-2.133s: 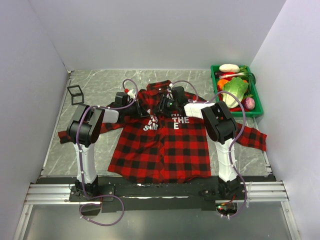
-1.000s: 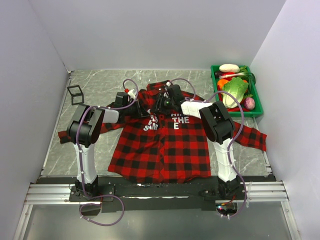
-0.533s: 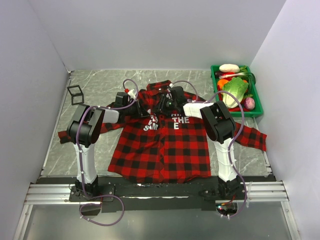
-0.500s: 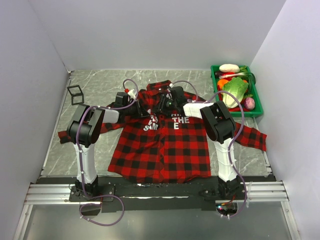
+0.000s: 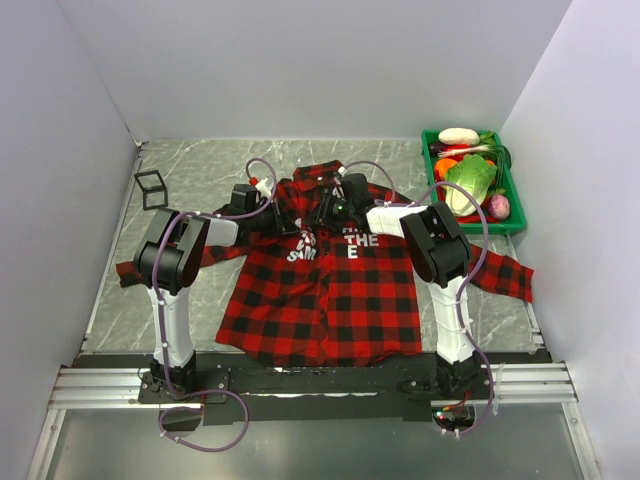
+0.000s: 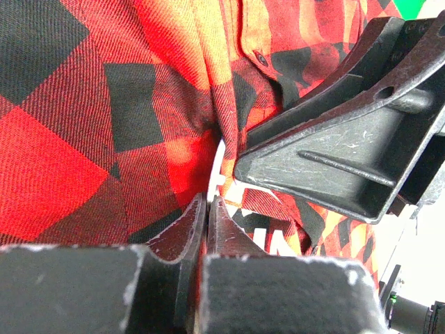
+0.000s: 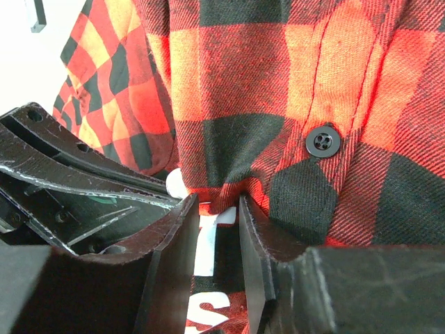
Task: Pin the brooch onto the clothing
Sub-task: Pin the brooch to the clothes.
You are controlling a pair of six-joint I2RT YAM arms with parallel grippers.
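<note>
The left gripper (image 6: 206, 209) is clenched tight, its tips against a raised fold of the shirt (image 5: 330, 295). Just beside it, the right gripper (image 7: 218, 203) grasps a bunched fold near a black button (image 7: 322, 142). The brooch cannot be made out.

Plaid shirt (image 5: 330, 290) laid flat, front up; brooch: can't make it out.
Red/black plaid, long slv, collar at far end, hem near, sleeves spread L & R, white block letters across chest. Placket w/ black button (image 7: 322, 141) runs down centre. Cloth by the letters is puckered into a small fold, sitting between tips of my right gripper (image 7: 219, 203).
</note>
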